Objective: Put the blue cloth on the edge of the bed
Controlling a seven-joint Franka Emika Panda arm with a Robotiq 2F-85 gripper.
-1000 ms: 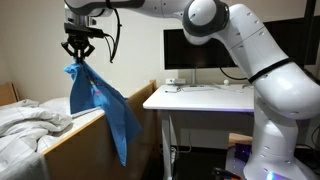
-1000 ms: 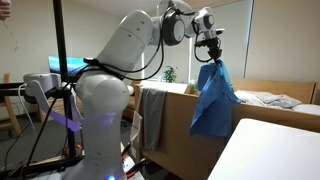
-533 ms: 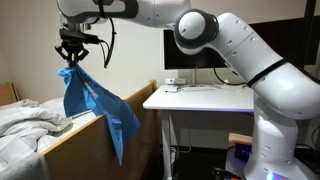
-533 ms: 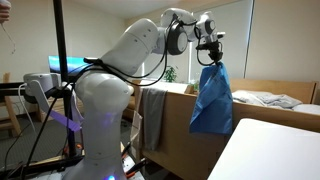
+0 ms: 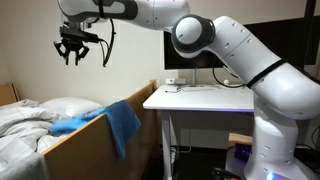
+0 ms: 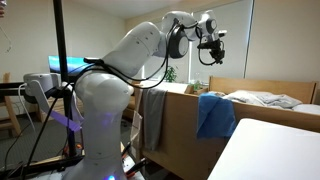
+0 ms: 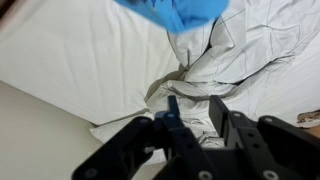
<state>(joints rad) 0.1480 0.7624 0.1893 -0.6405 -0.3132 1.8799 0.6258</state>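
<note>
The blue cloth [image 5: 112, 122] lies draped over the brown wooden edge of the bed [image 5: 72, 137]. One part rests on the white bedding, the other hangs down the outer side of the board. It shows the same way in an exterior view [image 6: 214, 110] and at the top of the wrist view [image 7: 180, 14]. My gripper [image 5: 74, 52] is open and empty, high above the bed, well clear of the cloth. It also shows in an exterior view [image 6: 211, 53], and in the wrist view [image 7: 193, 112] nothing is between its fingers.
Rumpled white sheets and a pillow [image 5: 35, 120] cover the bed. A white desk [image 5: 200, 98] with a monitor [image 5: 200, 47] stands next to the bed. A grey cloth [image 6: 152, 115] hangs over the board's end, and a white surface [image 6: 270, 150] is at the lower right.
The gripper has opened and let go of the blue cloth. The cloth has dropped from hanging in the air onto the bed's wooden edge. The gripper stays up high.
</note>
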